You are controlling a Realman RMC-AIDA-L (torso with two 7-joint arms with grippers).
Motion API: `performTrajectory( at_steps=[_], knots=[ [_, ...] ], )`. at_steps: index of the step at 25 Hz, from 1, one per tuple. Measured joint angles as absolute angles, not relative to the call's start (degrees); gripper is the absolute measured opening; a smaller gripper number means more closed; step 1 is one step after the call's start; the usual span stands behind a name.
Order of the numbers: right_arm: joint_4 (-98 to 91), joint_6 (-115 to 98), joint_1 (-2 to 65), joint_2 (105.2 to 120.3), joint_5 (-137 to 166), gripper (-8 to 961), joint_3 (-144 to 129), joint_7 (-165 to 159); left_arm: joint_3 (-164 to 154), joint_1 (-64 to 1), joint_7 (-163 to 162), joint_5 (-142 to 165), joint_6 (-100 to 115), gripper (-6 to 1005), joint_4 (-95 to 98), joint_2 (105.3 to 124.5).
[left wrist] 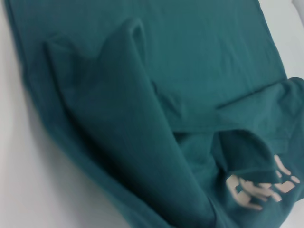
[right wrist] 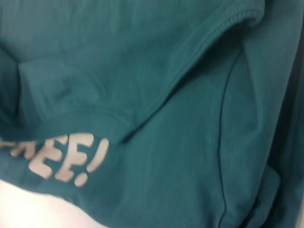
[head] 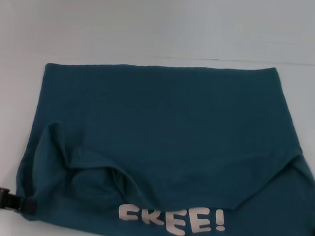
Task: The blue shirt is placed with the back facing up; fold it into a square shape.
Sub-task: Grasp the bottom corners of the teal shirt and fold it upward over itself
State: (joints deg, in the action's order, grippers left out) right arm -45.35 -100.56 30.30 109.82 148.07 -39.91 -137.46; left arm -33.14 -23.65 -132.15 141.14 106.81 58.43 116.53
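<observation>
White table [head: 164,21]; blue shirt [head: 168,119] part-folded; left tool [head: 0,199] at corner

Pale silver-white block lettering [head: 172,220] stood on the blue shirt [head: 168,124], on the folded-over part at the edge nearest the robot, and it read "FREE!" in the head view. In the right wrist view only its end, "EE!" [right wrist: 66,159], could be read. In the left wrist view the same letters [left wrist: 259,187] were too creased to make out.
</observation>
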Motion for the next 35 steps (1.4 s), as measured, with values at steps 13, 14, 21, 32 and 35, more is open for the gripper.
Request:
performTrajectory(
  at_steps=[13, 14, 21, 32, 35],
  knots=[
    [-45.4, -90.2, 36.2, 109.40, 140.9, 116, -30.1, -139.4, -32.6, -35.8, -139.7, 141.2, 92.4, 27, 53.7, 113.63],
    [-45.3, -88.0, 36.7, 109.56, 140.8, 117, -30.2, -139.9, -32.8, -37.1, -140.4, 141.2, 90.0, 27, 52.5, 113.10],
    [-45.0, -73.6, 39.6, 110.97, 140.3, 125, -31.0, -141.1, -34.0, -43.0, -143.3, 141.4, 78.6, 27, 46.7, 111.50],
    [-44.4, -53.8, 44.3, 115.13, 140.6, 137, -40.0, -143.2, -40.8, -44.8, -146.3, 143.3, 65.0, 26, 44.2, 113.22],
    [-43.4, -46.9, 44.4, 115.84, 140.7, 141, -44.6, -145.1, -41.1, -44.5, -146.3, 143.7, 61.1, 26, 44.0, 114.30]
  ],
)
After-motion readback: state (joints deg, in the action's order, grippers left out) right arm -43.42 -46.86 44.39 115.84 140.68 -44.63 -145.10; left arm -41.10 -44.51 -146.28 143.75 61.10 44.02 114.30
